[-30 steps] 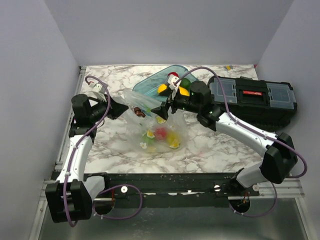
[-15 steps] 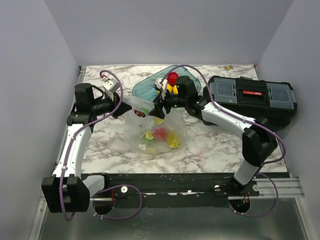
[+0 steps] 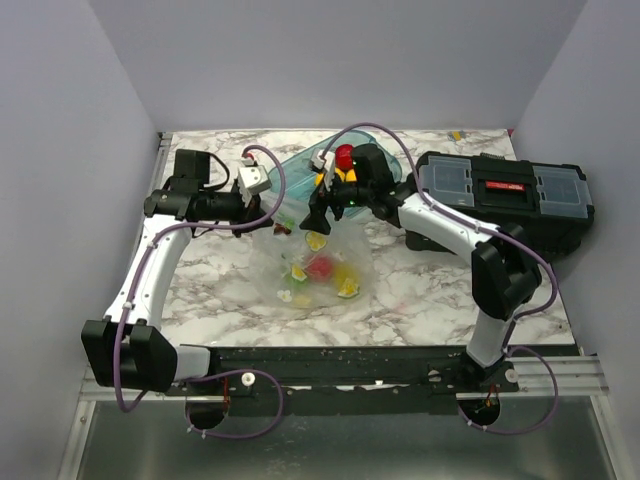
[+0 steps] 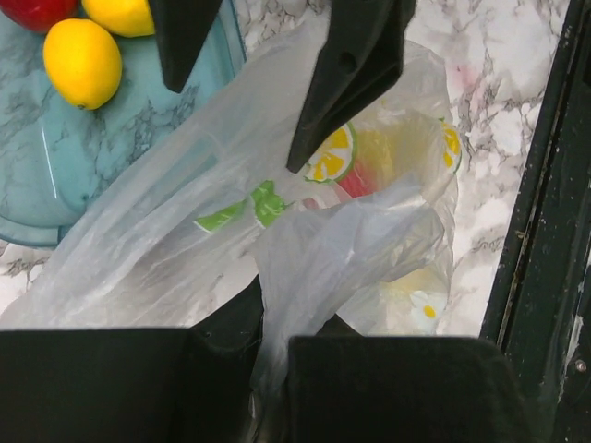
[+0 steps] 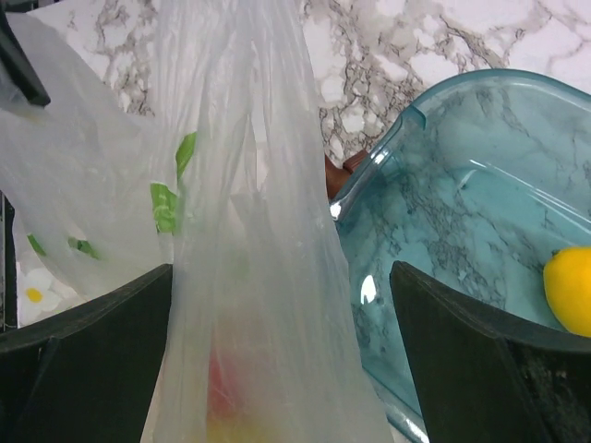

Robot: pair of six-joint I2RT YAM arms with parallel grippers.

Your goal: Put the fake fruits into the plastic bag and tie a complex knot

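Fingers of the left gripper (image 4: 274, 346) are closed to a narrow slot, and a bunched fold of the plastic bag (image 4: 157, 249) is pinched in it. The film rises out of the slot and fans away from the fingertips toward the bag's body. This grip appears intended to anchor one side of the bag's neck so that the other arm can work the loose film.

Beyond those fingertips the bag's body rests on the bench (image 5: 388, 55). Several fake fruits (image 3: 320, 267) lie inside it; a red one and yellow ones show through the film among the printed citrus slices.

Fingers of the right gripper (image 5: 282, 277) stand wide apart, one on each side of a hanging sheet of the same bag. The film passes between them and no clamping is visible. The gripper is judged to be placed for taking or wrapping the neck, an early step of tying. No knot is visible.

Beside the film, toward the right-hand finger in the right wrist view, sits a teal tub (image 5: 480, 185) just beside the bag. A yellow lemon (image 5: 572, 291) lies in it, so loading is judged incomplete.
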